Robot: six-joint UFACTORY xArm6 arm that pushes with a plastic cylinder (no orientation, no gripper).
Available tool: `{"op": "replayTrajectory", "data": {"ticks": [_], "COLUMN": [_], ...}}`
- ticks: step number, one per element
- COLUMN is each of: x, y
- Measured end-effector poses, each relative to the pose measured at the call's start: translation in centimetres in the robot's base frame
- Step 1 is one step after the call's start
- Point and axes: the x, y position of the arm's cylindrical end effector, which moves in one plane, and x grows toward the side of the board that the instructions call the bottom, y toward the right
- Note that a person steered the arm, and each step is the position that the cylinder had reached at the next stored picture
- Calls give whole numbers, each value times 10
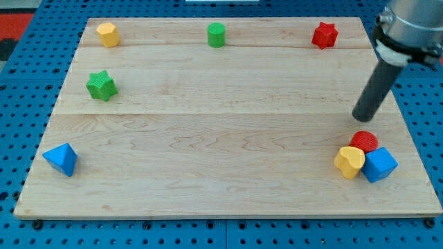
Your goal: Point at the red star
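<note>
My tip (360, 116) rests on the worktop (221, 166) near the view's right edge. There is no claw on this arm — nothing that opens, closes or holds, only the bare rod, and it touches no block.

The red star (324, 34) lies toward the view's top from my tip and a little to its left, well apart, close to the worktop's top edge.

The step in hand, as I judge it: slide up the view and slightly left, and stop just short of the star without nudging it. The lane between looks bare of blocks. It seems best to come in from the view's bottom side, though a small overshoot would push the star toward the top edge.

Just below my tip sits a cluster — a red round block (365, 141), a yellow block (349, 162) of heart-like shape and a blue block (379, 164), touching one another. Move away from it, not through it; the red one could be mistaken for the target.

Count, eight blocks:
- red: two
- yellow: two, the second (106, 33) far left at the top
- green: two — a cylinder (217, 34) and a green star (101, 85)
- blue: two, the second a pyramid-like block (61, 159) far left
</note>
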Motion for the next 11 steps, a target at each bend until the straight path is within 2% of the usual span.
{"op": "replayTrajectory", "data": {"ticks": [2, 3, 4, 5, 6, 7, 8, 9, 10, 11], "x": [-133, -160, -111, -148, -219, -242, -185, -113, -158, -229], "y": [-2, -10, 4, 46, 36, -44, -95, -92, -103, -104]}}
